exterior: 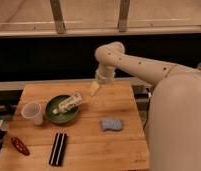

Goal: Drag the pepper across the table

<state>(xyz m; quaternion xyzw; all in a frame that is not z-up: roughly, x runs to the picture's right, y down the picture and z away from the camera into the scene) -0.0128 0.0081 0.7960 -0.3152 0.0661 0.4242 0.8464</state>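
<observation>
The pepper (19, 146), slim, dark red and glossy, lies at the front left edge of the light wooden table (94, 145). My gripper (95, 89) hangs over the back middle of the table, far from the pepper, just right of the green bowl. Its pale fingers point down and appear open, with nothing between them. The white arm reaches in from the right.
A green bowl (58, 114) holds a white wrapped packet (69, 103). A clear plastic cup (33, 112) stands left of the bowl. A black ridged bar (58, 148) lies right of the pepper. A blue sponge (112, 124) sits at the middle right.
</observation>
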